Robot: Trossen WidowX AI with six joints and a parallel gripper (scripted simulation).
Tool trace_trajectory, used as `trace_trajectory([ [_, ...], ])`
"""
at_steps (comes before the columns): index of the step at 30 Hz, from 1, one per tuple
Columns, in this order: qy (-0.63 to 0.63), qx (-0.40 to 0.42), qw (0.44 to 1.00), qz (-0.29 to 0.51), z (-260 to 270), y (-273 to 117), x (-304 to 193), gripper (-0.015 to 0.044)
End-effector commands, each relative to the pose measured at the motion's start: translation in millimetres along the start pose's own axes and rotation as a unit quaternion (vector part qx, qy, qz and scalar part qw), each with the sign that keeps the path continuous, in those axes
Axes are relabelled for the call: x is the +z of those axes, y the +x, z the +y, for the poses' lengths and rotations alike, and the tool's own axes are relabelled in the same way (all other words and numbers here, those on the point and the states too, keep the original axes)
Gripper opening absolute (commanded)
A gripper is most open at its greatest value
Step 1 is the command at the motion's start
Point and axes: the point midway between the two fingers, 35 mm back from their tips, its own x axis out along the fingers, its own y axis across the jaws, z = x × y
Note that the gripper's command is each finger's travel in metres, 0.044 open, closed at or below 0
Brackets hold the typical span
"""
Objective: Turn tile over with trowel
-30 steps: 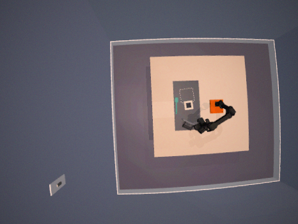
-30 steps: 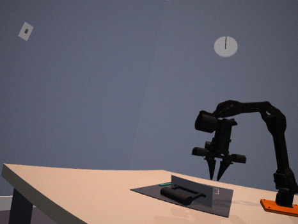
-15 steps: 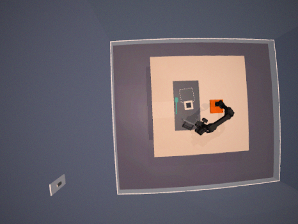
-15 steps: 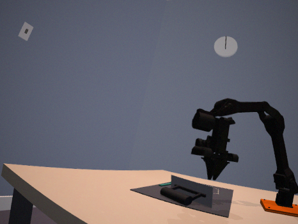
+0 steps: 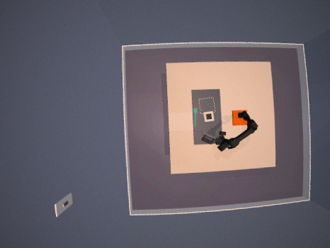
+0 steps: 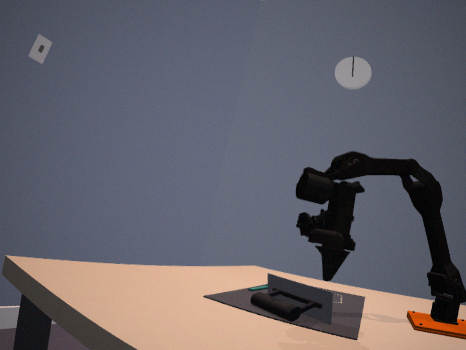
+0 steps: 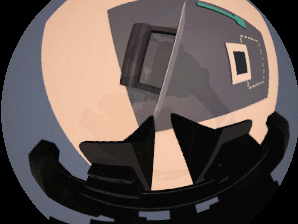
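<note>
The trowel (image 5: 207, 140) (image 6: 275, 304) (image 7: 136, 55) rests on the dark mat (image 5: 205, 93) (image 6: 225, 296) (image 7: 215, 37), its grey blade upright on edge and its black bracket handle low at one side. My gripper (image 6: 327, 279) (image 7: 162, 117) hangs above the mat, empty, its fingers slightly apart; it does not touch the trowel. In the wrist view the blade's near end shows just beyond the left fingertip. The tile (image 5: 209, 116) (image 7: 230, 54) lies flat, its cream frame and dark centre square up, at the near edge of the dashed outline (image 5: 199, 105) (image 7: 264, 65). The blade hides the tile in the exterior view.
A teal tool (image 5: 195, 118) (image 6: 258, 288) (image 7: 220, 11) with a rounded head lies along the mat's far long edge. The orange arm base (image 5: 236, 121) (image 6: 430, 325) stands on the pale table (image 5: 248, 81) (image 6: 100, 290), off the mat's other side.
</note>
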Motion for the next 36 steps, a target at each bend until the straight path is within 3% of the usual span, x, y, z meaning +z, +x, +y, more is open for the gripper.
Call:
trace_trajectory([
  [1, -0.064, -0.002, 0.998, -0.001, 3.9, 0.5, 2.2, 0.0100],
  [18, -0.351, 0.000, 0.936, -0.002, 19.6, 1.4, 7.2, 0.0100],
  [36, -0.621, 0.000, 0.784, -0.004, 35.9, 3.3, 11.3, 0.0100],
])
